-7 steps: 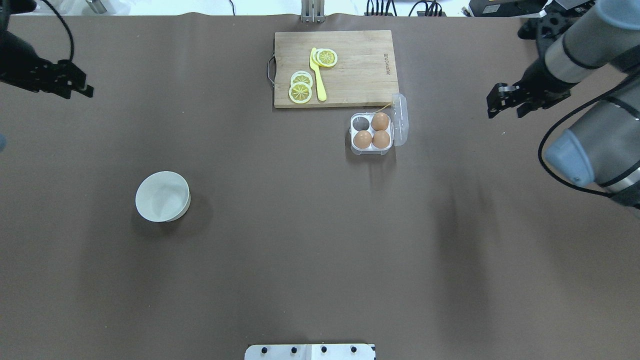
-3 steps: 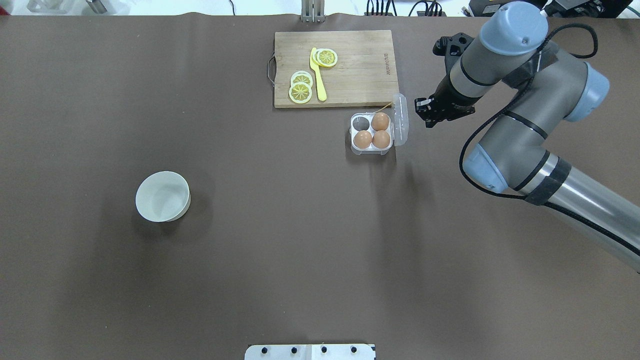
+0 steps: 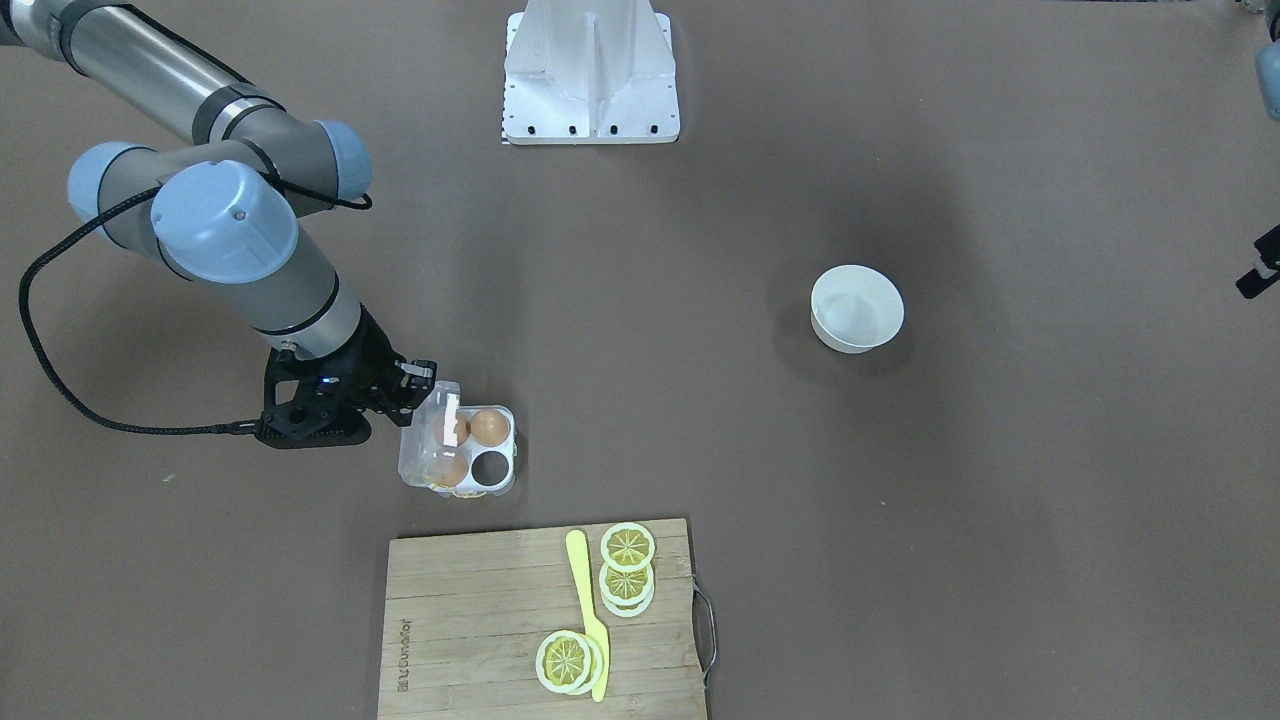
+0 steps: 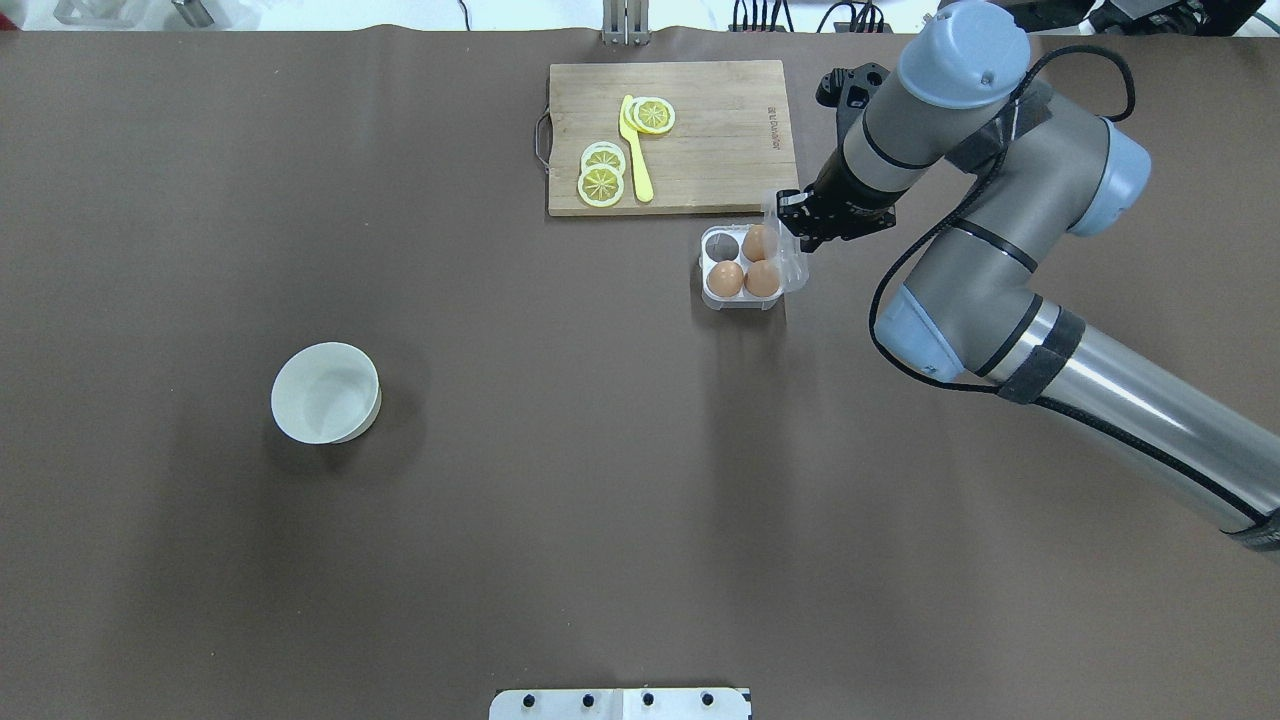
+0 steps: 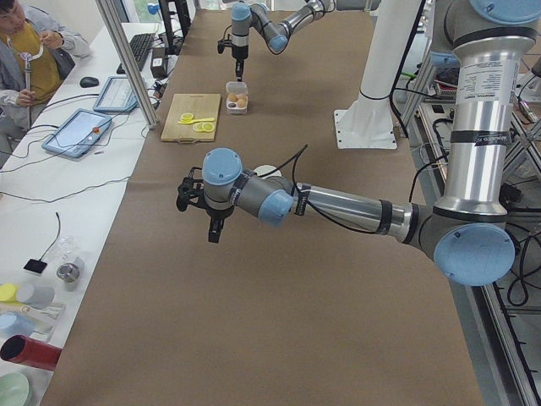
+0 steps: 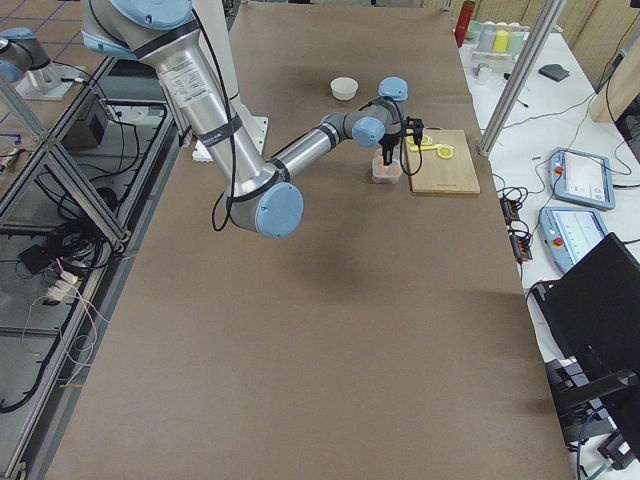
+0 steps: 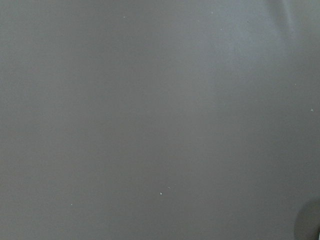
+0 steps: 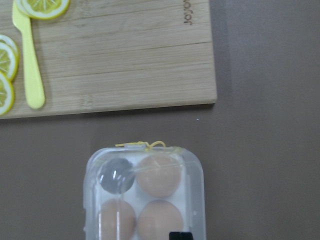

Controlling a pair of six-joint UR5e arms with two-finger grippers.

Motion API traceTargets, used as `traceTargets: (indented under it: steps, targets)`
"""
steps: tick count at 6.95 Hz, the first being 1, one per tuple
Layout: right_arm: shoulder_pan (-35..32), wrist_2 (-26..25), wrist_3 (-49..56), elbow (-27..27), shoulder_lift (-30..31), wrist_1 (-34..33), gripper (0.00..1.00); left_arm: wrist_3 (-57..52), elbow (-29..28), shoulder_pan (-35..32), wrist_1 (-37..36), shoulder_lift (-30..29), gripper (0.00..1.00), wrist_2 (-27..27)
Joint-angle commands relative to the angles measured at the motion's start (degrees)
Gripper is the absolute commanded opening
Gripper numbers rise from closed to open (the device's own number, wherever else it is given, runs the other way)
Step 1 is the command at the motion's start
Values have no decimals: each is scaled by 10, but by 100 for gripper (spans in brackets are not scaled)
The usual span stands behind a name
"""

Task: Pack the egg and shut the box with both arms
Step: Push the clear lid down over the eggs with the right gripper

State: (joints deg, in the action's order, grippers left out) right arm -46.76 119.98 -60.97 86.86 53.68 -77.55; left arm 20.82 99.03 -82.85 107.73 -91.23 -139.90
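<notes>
Inside white-grey 4-cell carton [image 4: 741, 303], 3 light-brown eggs [image 4: 725, 279] are seated; clear hinged lid [image 3: 422, 448] is held half-raised by black right claw [image 4: 797, 231], grip cannot be told.

overhead — steep down; front-facing — opposite side, mirrored; right wrist close above; all share box [image 4: 723, 247]

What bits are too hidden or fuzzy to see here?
Right gripper: overhead view, jaws too small beside the lid; open or shut unclear.
Left gripper: front view, cut off by the edge.
Two eggs: front view, blurred behind the tilted lid.
Box: right wrist view, bottom cut off by the edge.
</notes>
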Motion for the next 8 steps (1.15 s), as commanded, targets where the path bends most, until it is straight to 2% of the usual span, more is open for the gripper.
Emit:
traceTargets:
  steps: [1, 2, 3, 4, 5, 6, 7, 8]
  targets:
    - [13, -17, -39, -2, -27, -1, 0, -1, 0, -6, 0, 1, 97, 0]
    - [8, -6, -35, 13, -22, -2, 0, -2, 0, -6, -1, 1, 97, 0]
    - [-27, 33, -30, 50, 16, -8, 0, -2, 1, -6, -11, 0, 97, 0]
    - [-71, 74, -14, 59, 43, -10, 10, -7, 5, -13, -16, 1, 97, 1]
    - [-115, 102, 28, 60, 75, -11, 79, -26, 7, -17, -17, 1, 97, 1]
    - [-169, 131, 104, 65, 117, -10, 100, -34, 7, -17, -22, 1, 97, 2]
    - [-217, 163, 189, 65, 158, -11, 100, -52, 6, -25, -23, 3, 97, 2]
    - [-256, 165, 275, 60, 203, -15, 100, -74, 13, -37, -31, 19, 97, 2]
